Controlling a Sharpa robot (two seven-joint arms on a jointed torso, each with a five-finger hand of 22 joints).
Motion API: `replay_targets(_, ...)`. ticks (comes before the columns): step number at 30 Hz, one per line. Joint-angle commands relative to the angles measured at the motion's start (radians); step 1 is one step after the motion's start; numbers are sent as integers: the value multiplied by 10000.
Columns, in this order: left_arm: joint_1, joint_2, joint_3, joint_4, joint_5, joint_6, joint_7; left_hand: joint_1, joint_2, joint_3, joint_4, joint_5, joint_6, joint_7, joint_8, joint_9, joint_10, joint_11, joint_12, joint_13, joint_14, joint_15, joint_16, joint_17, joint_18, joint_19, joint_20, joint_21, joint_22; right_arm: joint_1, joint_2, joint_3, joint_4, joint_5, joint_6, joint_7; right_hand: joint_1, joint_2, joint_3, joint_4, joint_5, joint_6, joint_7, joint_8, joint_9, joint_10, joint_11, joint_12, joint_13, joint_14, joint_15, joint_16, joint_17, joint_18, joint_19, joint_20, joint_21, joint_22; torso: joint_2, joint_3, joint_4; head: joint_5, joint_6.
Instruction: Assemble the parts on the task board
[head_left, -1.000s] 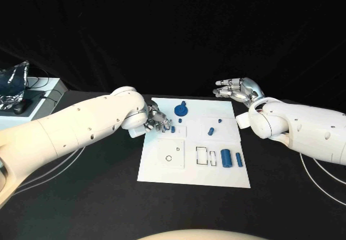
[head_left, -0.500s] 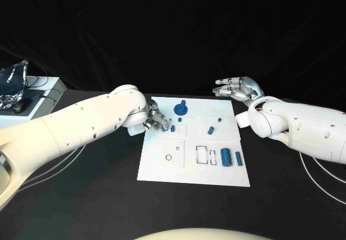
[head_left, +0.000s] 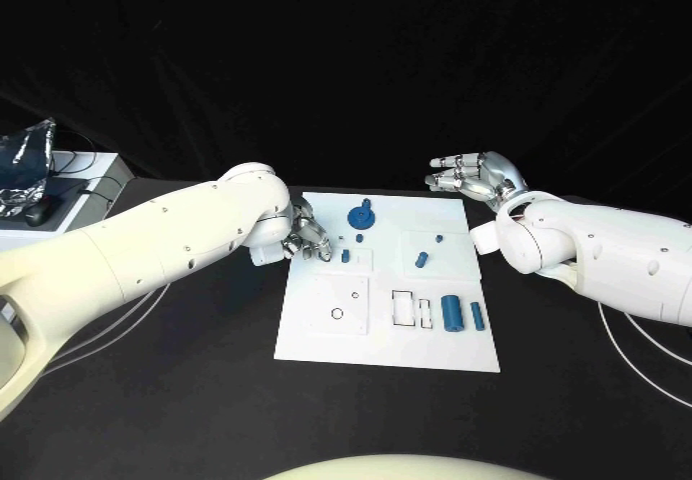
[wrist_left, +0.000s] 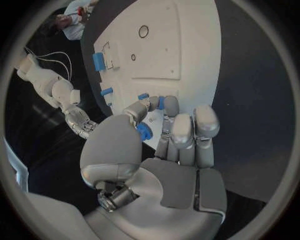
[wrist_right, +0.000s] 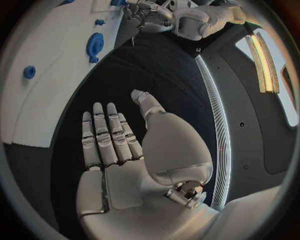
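The white task board (head_left: 378, 345) lies mid-table. A blue gear (head_left: 362, 217) sits at its far edge, and a small blue peg (head_left: 345, 256) stands near its left edge. Two short pieces (head_left: 421, 262) lie at mid-board, with a thick cylinder (head_left: 451, 314) and a thin one (head_left: 477, 318) on the right. My left hand (head_left: 307, 238) hovers at the board's left edge, fingers curled, fingertips just short of the peg (wrist_left: 160, 102) and pinching another small blue piece. My right hand (head_left: 473, 178) hangs beyond the far right corner, fingers stretched out and empty (wrist_right: 119, 145).
A pale box (head_left: 58, 200) with a shiny object on it stands at the table's far left. Thin cables (head_left: 635, 350) trail over the black table on both sides of the board. Outlined slots (head_left: 413, 311) mark the board's middle.
My left hand has drawn back slightly to the left, away from the small peg, which stays on the board. The right hand has hardly moved.
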Motion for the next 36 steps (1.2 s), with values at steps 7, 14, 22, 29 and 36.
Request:
replay_targets(7, 33, 116, -3, -178, 132, 668, -79, 411, 267, 271, -381, 170, 409, -316, -129, 81, 139, -87, -94, 76, 91, -11, 91, 115, -110, 32, 23, 76, 1027, -2, 18, 4, 6, -101, 147, 78, -29, -14, -11, -52, 68, 67, 262, -28, 8, 66, -23, -33, -13, 26, -13, -60, -10, -169, -99, 6, -38, -11, -17, 3, 15, -3, -40)
replay_targets(14, 43, 168, -5, -298, 134, 720, -96, 442, 274, 217, -367, 214, 431, -313, -181, 107, 152, -86, -123, 108, 92, -10, 101, 161, -113, 30, 22, 86, 1027, -2, 15, 4, 12, -117, 139, 79, -29, -14, -11, -52, 68, 67, 262, -28, 8, 66, -23, -33, -13, 26, -13, -60, -10, -169, -99, 6, -38, -11, -17, 1, 13, -1, -40)
replay_targets(22, 47, 389, -125, -522, 189, 825, -111, 442, 295, 184, -359, 252, 445, -314, -218, 130, 164, -89, -134, 137, 98, -11, 106, 195, -110, 25, 27, 82, 1022, -1, 29, 4, 20, -128, 137, 84, -37, -8, 20, -82, 74, 70, 261, -27, 9, 70, -26, -32, -12, 26, -14, -60, -11, -170, -89, 5, -37, -10, -4, 4, -5, 15, -41)
replay_targets(29, 46, 508, -171, -638, 268, 919, -164, 287, 512, -47, -465, 247, 498, -350, -286, 200, 200, -108, -140, 229, 116, -20, 106, 248, -114, 44, 42, 108, 1018, 0, 34, 4, 24, -174, 135, 88, -37, -8, 20, -82, 74, 70, 261, -27, 9, 70, -26, -32, -12, 26, -14, -60, -11, -170, -89, 5, -37, -10, -11, 10, 3, -1, -52)
replay_targets(36, 46, 588, -180, -741, 328, 1214, -263, 366, 540, -272, -472, 249, 575, -368, -419, 206, 248, -102, -175, 295, 125, -10, 149, 338, -112, 38, 64, 115, 1018, 0, 46, 4, 23, -209, 136, 91, -30, -9, 41, -103, 82, 78, 262, -26, 9, 69, -23, -32, -12, 27, -16, -60, -10, -173, -112, 5, -41, -12, -17, 6, 12, -3, -50)
